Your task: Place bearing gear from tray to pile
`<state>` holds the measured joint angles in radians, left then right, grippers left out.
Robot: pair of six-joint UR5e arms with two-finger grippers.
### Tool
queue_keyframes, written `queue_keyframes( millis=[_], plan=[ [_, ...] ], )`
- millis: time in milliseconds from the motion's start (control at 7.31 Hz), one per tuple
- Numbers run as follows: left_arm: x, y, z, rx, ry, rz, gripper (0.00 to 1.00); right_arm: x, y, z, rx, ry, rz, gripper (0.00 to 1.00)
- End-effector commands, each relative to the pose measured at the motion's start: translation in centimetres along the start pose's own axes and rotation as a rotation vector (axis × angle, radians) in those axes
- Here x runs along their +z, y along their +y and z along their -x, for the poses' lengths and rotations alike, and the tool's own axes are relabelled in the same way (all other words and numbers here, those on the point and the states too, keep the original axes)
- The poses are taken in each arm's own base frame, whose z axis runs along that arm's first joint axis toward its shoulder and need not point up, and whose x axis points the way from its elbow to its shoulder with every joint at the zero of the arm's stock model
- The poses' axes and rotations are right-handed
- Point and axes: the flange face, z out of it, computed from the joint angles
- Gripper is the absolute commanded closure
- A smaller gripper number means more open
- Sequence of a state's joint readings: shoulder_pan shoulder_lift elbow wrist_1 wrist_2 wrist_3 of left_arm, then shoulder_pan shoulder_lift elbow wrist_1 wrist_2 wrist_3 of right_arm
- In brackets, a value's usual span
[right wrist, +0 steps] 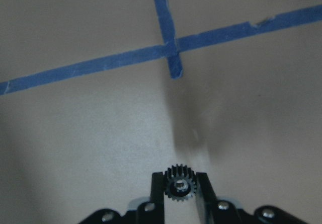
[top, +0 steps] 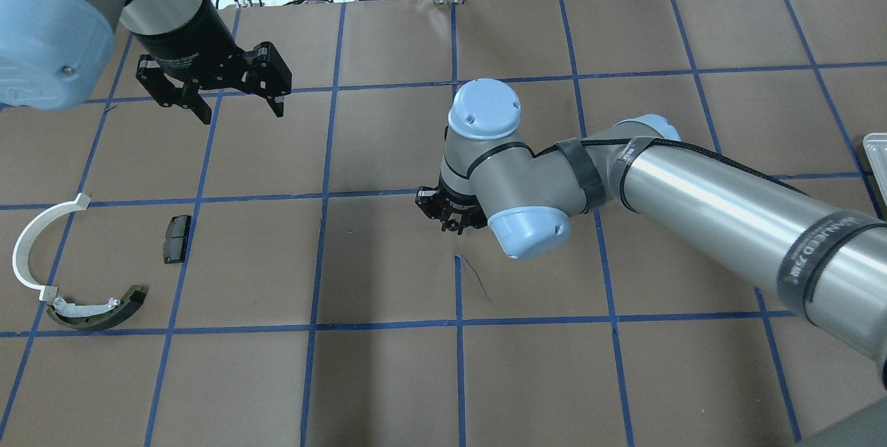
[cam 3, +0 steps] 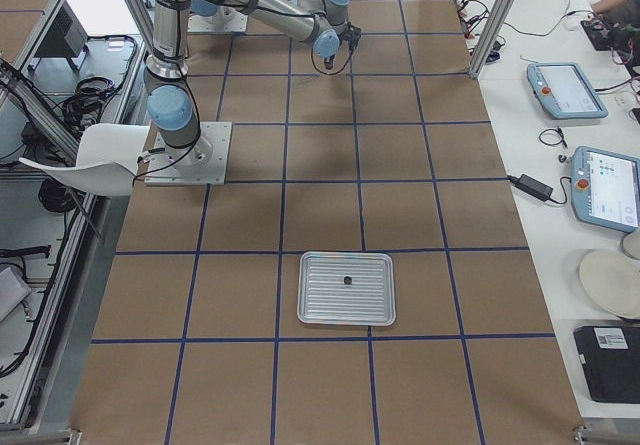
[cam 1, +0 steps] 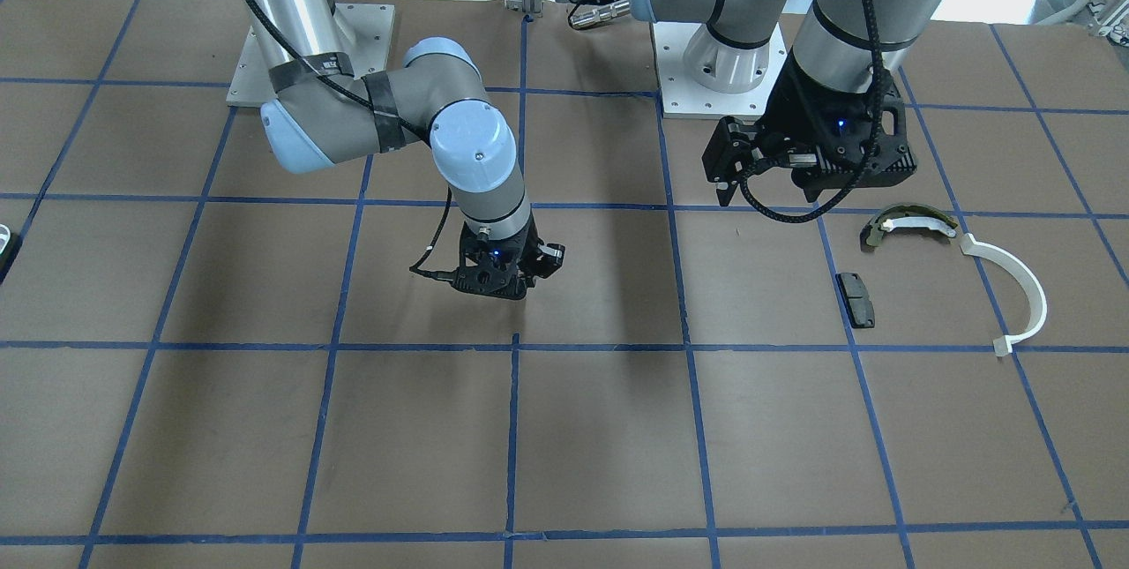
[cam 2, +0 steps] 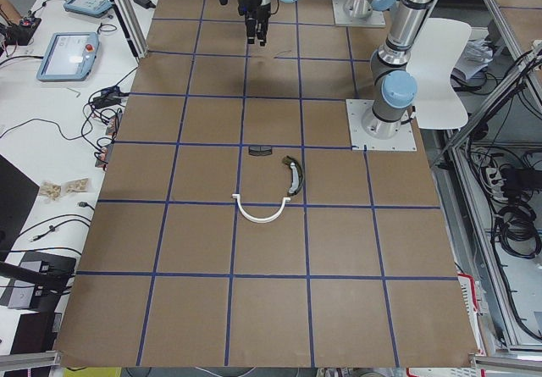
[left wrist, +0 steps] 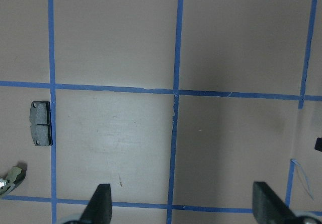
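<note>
My right gripper [right wrist: 178, 189] is shut on a small black toothed bearing gear [right wrist: 178, 185] and holds it just above the brown table near its middle [top: 454, 217]. The pile lies at the table's left: an olive-green curved shoe [top: 97, 314], a long white arc [top: 28, 246] and a small black pad [top: 177, 239]. My left gripper [top: 241, 113] is open and empty, above the table beyond the pile. Its wrist view shows the pad [left wrist: 40, 123] at left, outside the wide-apart fingers [left wrist: 100, 206].
A ribbed metal tray [cam 3: 320, 310] lies on the table's right part with one small dark part [cam 3: 346, 280] on it; its corner shows in the overhead view [top: 876, 156]. Blue tape lines grid the table.
</note>
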<state>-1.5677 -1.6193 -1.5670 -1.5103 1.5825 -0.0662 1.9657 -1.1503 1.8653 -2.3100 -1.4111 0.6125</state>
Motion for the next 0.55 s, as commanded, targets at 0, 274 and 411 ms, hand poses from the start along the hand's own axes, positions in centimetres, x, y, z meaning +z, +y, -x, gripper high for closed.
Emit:
queue_keyframes(
  millis=[0,274,411],
  plan=[
    [0.2,-0.2,-0.1,-0.004,0.004,-0.002,0.04,2.0,1.6,1.7,0.023,0.001,0.000,0.84],
    [-0.1,-0.2,0.0,-0.004,0.006,-0.007,0.00,0.8,0.5,1.7,0.016,-0.005,-0.028,0.05],
    [-0.1,-0.3,0.0,-0.004,0.009,-0.008,0.00,-0.3,-0.9,1.0,0.031,-0.012,-0.050,0.04]
  ],
)
